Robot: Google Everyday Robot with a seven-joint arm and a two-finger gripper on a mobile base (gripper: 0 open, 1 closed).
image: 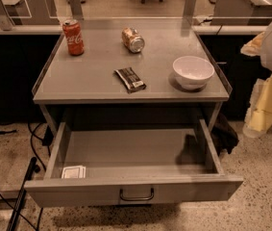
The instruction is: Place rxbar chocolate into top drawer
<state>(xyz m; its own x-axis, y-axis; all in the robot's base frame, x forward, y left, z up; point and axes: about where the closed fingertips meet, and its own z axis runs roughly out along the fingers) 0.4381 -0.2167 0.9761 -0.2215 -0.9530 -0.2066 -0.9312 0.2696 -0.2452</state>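
Note:
The rxbar chocolate (130, 79), a flat dark wrapper with a pale patch at its near end, lies on the grey tabletop (87, 76) near the front edge, left of a white bowl. The top drawer (130, 189) is pulled open below the table, with its dark wire handle (136, 195) centred on the front panel. A small white card (73, 172) lies in its front left corner. My gripper (258, 121) hangs at the right edge of the view, beside the table and to the right of the drawer, well apart from the bar.
A red cola can (73, 37) stands at the back left of the tabletop. A tan can (133, 39) lies on its side at the back middle. The white bowl (193, 71) sits at the front right. Cables (10, 196) run over the floor at the left.

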